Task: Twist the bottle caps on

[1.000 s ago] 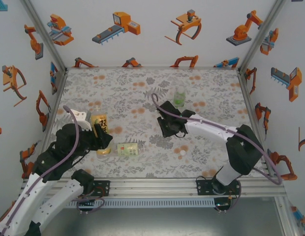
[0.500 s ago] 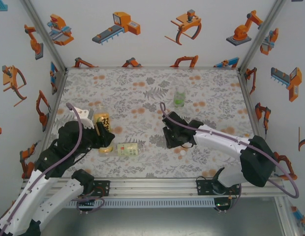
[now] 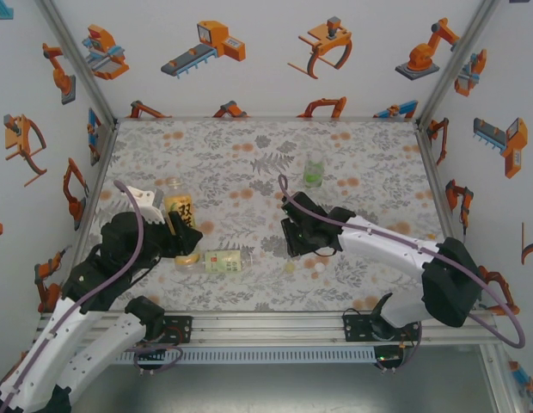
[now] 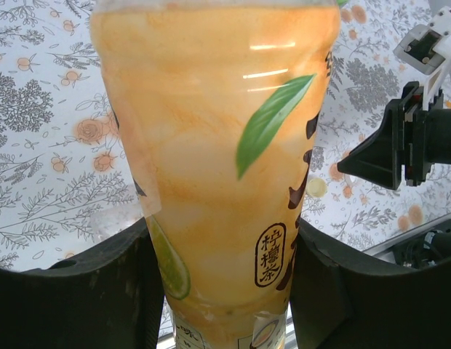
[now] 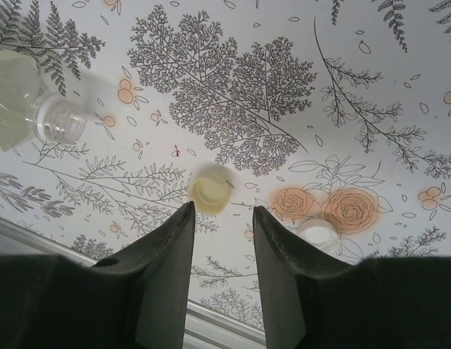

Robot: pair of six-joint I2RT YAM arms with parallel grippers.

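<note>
You are at the fetch-the-cap step, as I judge it. Your left gripper (image 4: pixel 220 247) has its jaws pinching the yellow-orange bottle (image 4: pixel 211 145) from both sides, at the left of the overhead frame. Your right gripper (image 5: pixel 222 209) hangs low over the tabletop (image 5: pixel 233 87), jaws a little apart and empty. A pale yellow cap (image 5: pixel 209 195) sits just beyond the tips; it is blurred, so I cannot tell whether it lies flat. A white cap (image 5: pixel 318 234) sits to its right. Next, centre the jaws on the yellow cap, close on it, then carry it to the held bottle's mouth.
</note>
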